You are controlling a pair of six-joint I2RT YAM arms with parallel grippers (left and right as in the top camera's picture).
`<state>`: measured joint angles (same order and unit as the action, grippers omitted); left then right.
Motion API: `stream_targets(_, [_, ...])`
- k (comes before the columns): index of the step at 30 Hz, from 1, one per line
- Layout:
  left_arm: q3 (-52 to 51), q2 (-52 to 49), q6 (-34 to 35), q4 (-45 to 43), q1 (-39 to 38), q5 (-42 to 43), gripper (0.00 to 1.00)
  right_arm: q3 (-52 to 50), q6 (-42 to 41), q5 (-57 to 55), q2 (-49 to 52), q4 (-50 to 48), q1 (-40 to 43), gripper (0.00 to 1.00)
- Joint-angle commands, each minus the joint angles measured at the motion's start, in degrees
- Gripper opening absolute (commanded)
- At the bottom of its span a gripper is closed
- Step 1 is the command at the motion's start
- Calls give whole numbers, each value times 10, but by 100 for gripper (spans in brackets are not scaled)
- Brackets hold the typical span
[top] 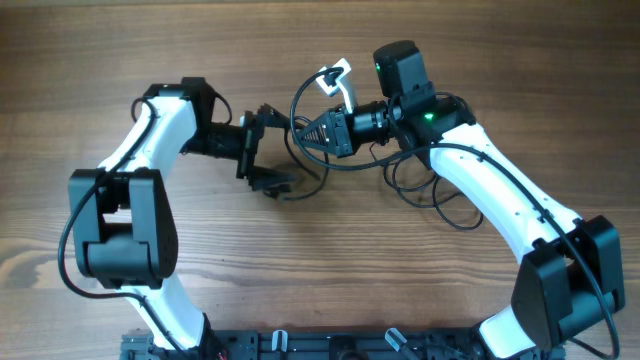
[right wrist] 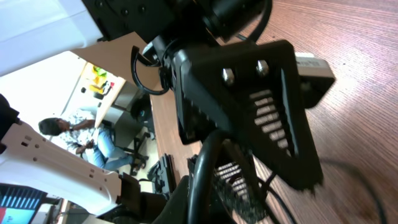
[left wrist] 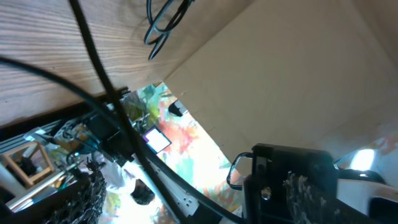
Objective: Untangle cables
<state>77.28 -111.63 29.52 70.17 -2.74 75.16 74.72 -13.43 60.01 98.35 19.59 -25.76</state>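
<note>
Wooden table (top: 90, 60) observed from overhead. Right gripper (top: 308, 131) sits near table centre, clenched on the cables (top: 297, 100). One black loop arcs from it toward 12 o'clock and ends at the right wrist camera. Further loose loops lie on the table toward 4 o'clock, under the right forearm. Left gripper (top: 272, 150) is just beside it at 9 o'clock, jaws released wide, with a cord crossing between its fingers; contact cannot be confirmed.
</note>
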Motion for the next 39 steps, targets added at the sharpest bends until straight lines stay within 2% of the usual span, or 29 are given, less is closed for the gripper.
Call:
stream_targets(1, [4,11,10,-1,-18,20,88,4,-2,11,6,-5,-2,4])
stream_targets(7, [4,10,10,-9,-23,20,79,4,-2,11,6,-7,-12,4])
stream_targets(14, [3,11,9,30,-47,20,79,4,-1,-53,6,-3,-13,4])
stream_targets(20, [4,11,10,26,-63,20,79,4,-3,-107,6,6,-13,4])
stream_targets(21, [4,11,10,22,-62,20,77,4,-2,-102,6,7,-13,4])
stream_targets(23, [4,11,10,7,-59,20,61,4,-2,-82,6,7,-13,4])
stream_targets(24, [3,11,10,-7,-57,20,45,4,-2,-67,6,7,-13,4])
stream_targets(26, [4,11,10,-44,-53,20,24,4,-2,-37,6,8,-13,4])
stream_targets(28, [4,11,10,-85,-47,19,11,4,-1,-15,6,8,-13,4])
stream_targets(30, [4,11,10,-118,-41,19,6,4,-1,-6,6,8,-13,4])
stream_targets(33, [4,11,10,-120,-35,18,8,4,-1,-6,6,8,-13,4])
stream_targets(36, [3,11,10,-90,-35,18,32,4,-1,-12,6,8,-13,4])
stream_targets(37, [3,11,10,-84,-33,18,36,4,-1,-21,6,9,-13,4])
stream_targets(39, [4,11,10,-72,-30,18,63,4,-2,-49,6,10,-13,4])
